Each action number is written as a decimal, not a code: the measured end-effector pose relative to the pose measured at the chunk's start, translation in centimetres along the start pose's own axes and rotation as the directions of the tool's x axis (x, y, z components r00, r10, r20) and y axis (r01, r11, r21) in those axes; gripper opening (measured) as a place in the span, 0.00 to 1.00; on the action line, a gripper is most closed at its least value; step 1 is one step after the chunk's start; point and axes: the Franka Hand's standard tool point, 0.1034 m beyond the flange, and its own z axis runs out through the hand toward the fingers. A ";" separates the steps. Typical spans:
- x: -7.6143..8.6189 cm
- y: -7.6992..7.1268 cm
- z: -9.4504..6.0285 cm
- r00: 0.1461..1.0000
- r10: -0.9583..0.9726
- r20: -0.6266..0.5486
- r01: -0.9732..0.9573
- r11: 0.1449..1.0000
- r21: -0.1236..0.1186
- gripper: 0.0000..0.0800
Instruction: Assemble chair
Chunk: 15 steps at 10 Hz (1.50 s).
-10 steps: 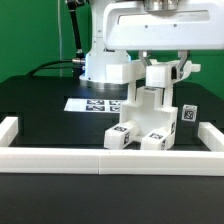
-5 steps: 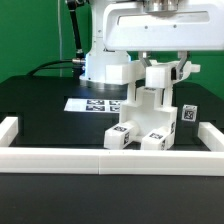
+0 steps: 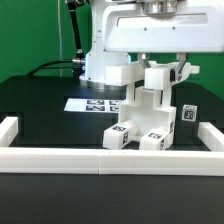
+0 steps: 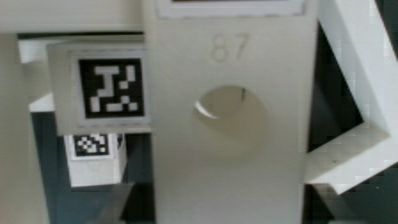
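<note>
White chair [image 3: 146, 112] stands right of centre in the exterior view, on the desk [image 3: 40, 106]. My pincer [image 3: 160, 70] is clenched on its top, likely steadying it for the next joint.

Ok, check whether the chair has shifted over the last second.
No. The chair stands exactly where it did, at the marker board's edge on the exterior view's right and just behind the white border wall.
</note>
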 end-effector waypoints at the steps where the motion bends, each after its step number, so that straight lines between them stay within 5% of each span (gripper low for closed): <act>1: -0.1 -0.1 0.2 1.000 0.012 -0.003 -0.012 1.000 -0.001 0.36; 5: 0.1 0.0 0.3 1.000 0.012 -0.012 -0.012 1.000 -0.001 0.36; 15: 0.6 1.5 3.9 0.999 -0.020 -0.026 0.019 0.999 -0.042 0.36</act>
